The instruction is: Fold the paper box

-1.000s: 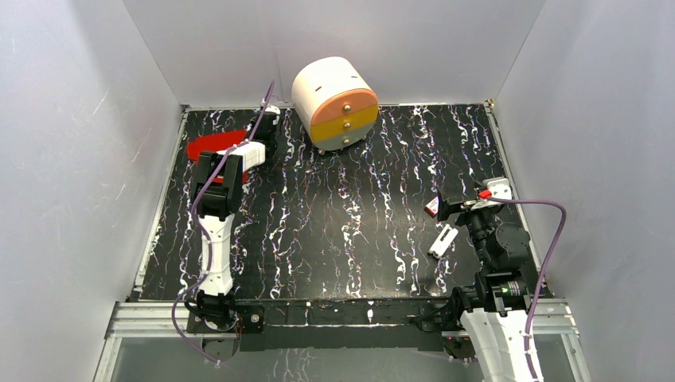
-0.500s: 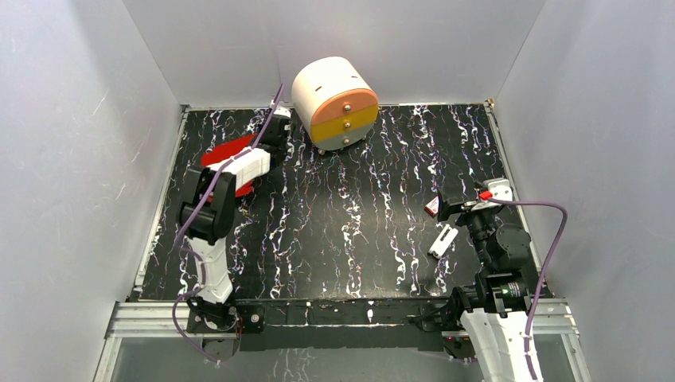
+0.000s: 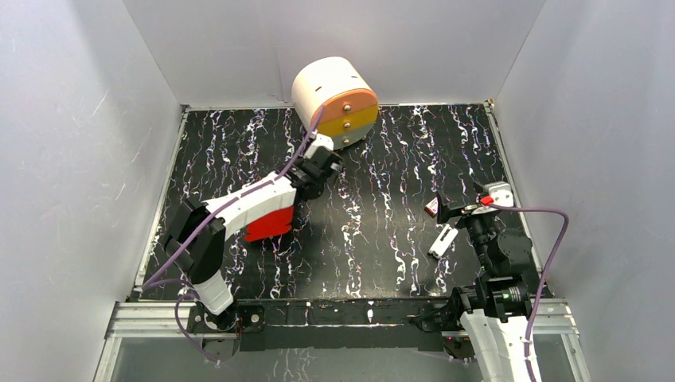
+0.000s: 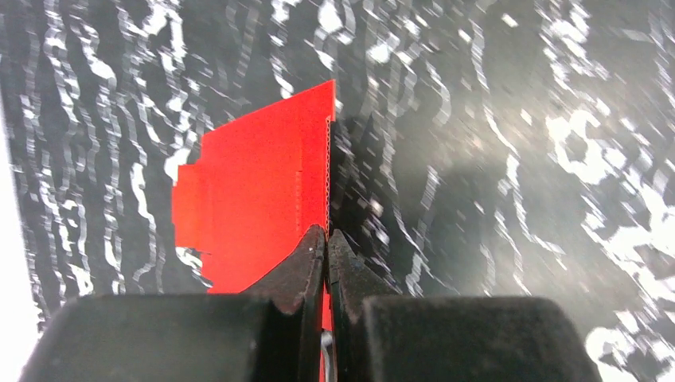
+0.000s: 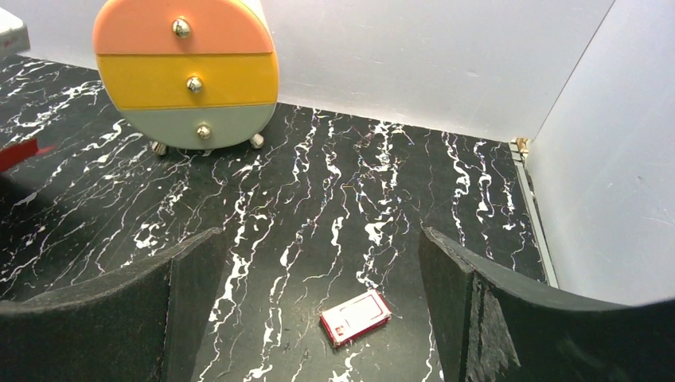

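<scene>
Pinching 1 paper box (image 4: 255, 183), left tool (image 4: 326, 239); 1 drawer unit (image 3: 334, 99), 1 packet (image 5: 356, 317).

We look down on a desk (image 3: 382, 199) with a black top veined in white. Plain pale grey walls (image 3: 79, 119) enclose it on three sides under even light. A metal rail (image 3: 147, 320) runs along its near edge.

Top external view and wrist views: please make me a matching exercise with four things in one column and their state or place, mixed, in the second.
1 paper box
2 drawer unit
3 packet
4 right tool

a open, holding nothing
b at the table's far edge
c gripped by the shut left tool
d lying flat on the table

Pairs: 1-c, 2-b, 3-d, 4-a.
</scene>
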Available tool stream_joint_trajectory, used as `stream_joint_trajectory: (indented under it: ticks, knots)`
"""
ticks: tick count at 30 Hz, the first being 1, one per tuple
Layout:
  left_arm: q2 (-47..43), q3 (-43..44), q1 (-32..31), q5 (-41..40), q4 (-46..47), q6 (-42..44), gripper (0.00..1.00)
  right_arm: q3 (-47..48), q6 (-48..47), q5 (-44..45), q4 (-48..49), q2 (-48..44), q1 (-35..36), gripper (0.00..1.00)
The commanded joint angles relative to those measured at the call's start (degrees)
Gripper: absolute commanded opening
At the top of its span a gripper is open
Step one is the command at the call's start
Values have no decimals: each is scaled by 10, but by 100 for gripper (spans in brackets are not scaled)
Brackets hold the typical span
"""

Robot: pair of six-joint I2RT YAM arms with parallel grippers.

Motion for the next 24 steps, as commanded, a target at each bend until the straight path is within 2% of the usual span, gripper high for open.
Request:
stream_joint_trajectory:
  ticks: [1,7,12,15,18,24]
  knots:
    - [-34,-5,-60,18,-108,-120,0,-1,-1,-9,36,-8,6,99]
    - [-25,14,-137,79,-127,-205,0,-1,-1,-11,37,-7,12,99]
    - [12,39,-187,112,-105,-223,2,-1,-1,-13,37,-5,12,98]
    - [32,53,-197,156,-84,-231,14,0,0,-17,36,0,13,99]
    - [37,57,-198,182,-61,-231,20,4,0,-19,32,9,14,98]
    - [-3,39,-195,189,-29,-214,46,29,11,-36,6,49,15,99]
